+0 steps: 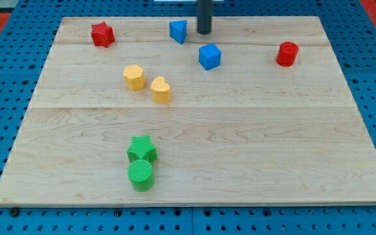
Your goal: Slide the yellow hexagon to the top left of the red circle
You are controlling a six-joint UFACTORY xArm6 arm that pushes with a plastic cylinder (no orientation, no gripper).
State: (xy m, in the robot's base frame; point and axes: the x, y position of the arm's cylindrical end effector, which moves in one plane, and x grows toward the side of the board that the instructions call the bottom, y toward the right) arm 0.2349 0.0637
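Observation:
The yellow hexagon lies on the wooden board at the view's centre left. A yellow heart-shaped block sits just to its lower right. The red circle stands at the view's upper right, far from the hexagon. My tip is near the view's top centre, just right of a blue triangular block and above a blue cube. The tip touches no block and is well up and right of the yellow hexagon.
A red star lies at the view's top left. A green star and a green circle sit together at the view's lower centre left. The wooden board rests on a blue pegboard surface.

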